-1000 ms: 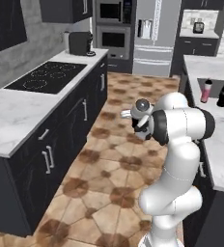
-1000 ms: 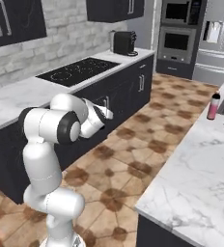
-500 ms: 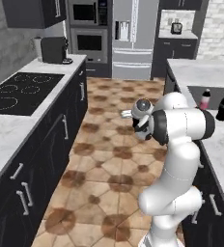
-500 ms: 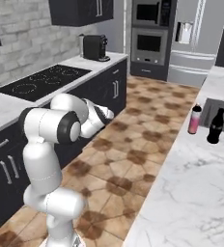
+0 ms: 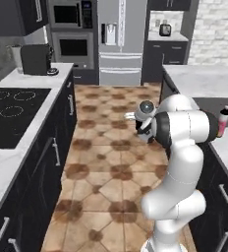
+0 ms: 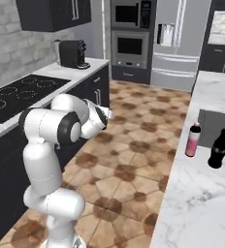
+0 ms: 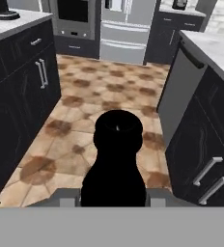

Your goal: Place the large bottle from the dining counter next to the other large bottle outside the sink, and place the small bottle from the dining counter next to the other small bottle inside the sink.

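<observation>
Jaws narrow, clamped on a small dark bottle (image 7: 115,159) above the kitchen floor. Marble counter (image 6: 201,203) and sink (image 6: 216,123) lie to my right. Pink bottle (image 6: 193,140) and black bottle (image 6: 218,148) stand just beside the basin. Plan: swing slowly, keep clear of both, lower well inside before release.

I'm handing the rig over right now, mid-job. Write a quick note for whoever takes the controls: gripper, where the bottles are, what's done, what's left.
Gripper: shut on a small dark bottle, carried upright over the tiled floor between the cabinets.
Pink-orange large bottle: stands on the marble counter beside the all-dark large bottle, just outside the sink.
Done: the large-bottle step looks finished.
Left: bring the held bottle to the sink and set it inside, next to the other small bottle. The inside of the basin cannot be made out from here, so check it on approach.
</observation>
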Robot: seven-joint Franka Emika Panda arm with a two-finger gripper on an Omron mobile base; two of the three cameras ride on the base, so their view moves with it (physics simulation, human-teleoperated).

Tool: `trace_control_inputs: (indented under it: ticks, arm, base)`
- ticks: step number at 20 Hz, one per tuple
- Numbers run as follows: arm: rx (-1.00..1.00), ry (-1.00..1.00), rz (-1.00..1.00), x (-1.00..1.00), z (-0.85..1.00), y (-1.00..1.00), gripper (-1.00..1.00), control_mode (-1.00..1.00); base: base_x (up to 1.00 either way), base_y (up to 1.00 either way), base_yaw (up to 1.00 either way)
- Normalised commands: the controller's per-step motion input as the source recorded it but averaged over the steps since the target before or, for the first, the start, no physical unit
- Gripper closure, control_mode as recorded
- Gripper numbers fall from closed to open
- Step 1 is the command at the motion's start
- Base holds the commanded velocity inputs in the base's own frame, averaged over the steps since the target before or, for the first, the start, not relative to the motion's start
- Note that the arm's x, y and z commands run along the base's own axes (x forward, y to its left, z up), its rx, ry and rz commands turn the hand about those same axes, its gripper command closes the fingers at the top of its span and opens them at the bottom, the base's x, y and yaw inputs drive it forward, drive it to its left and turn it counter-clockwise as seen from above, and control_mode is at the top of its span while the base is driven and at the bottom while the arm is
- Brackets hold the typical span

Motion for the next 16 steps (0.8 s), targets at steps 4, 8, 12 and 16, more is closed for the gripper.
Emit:
trace_control_inputs:
  ticks: [4, 8, 12, 16]
  arm:
    - [0.0, 0.0, 0.0, 0.0, 0.0, 0.0, 1.0, 1.0]
    - [0.0, 0.0, 0.0, 0.0, 0.0, 0.0, 1.0, 1.0]
    - [0.0, 0.0, 0.0, 0.0, 0.0, 0.0, 1.0, 1.0]
    - [0.0, 0.0, 0.0, 0.0, 0.0, 0.0, 1.0, 1.0]
  base:
    - [0.88, 0.28, -0.25]
    - [0.81, 0.32, -0.31]
    - [0.68, 0.37, -0.37]
    - [0.6, 0.41, -0.4]
